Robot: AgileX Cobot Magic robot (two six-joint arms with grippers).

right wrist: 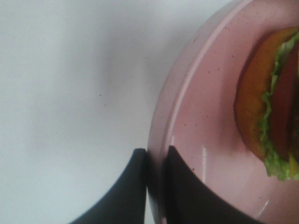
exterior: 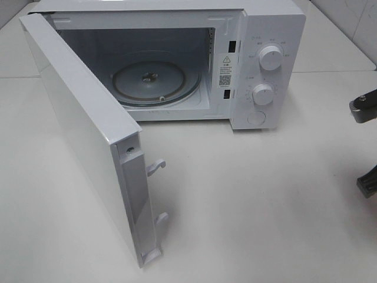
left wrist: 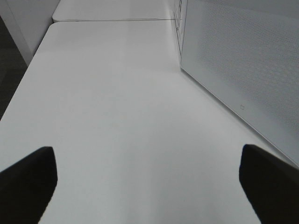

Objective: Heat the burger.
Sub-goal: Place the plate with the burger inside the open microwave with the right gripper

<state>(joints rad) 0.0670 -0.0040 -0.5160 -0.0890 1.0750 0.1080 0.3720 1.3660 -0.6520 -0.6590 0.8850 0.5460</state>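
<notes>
In the right wrist view the burger (right wrist: 271,107), with brown bun, green lettuce and red tomato, sits on a round pink plate (right wrist: 205,116). My right gripper (right wrist: 156,172) is shut on the plate's rim, one finger on each side of it. The burger and plate fall outside the exterior high view, where only dark parts of the right arm (exterior: 365,107) show at the right edge. My left gripper (left wrist: 149,182) is open over bare table, its dark fingers (left wrist: 28,182) wide apart and nothing between them.
A white microwave (exterior: 265,35) stands at the back of the white table (exterior: 253,200). Its door (exterior: 82,135) is swung wide open to the left, showing the glass turntable (exterior: 156,79). The same door (left wrist: 243,60) rises close beside my left gripper.
</notes>
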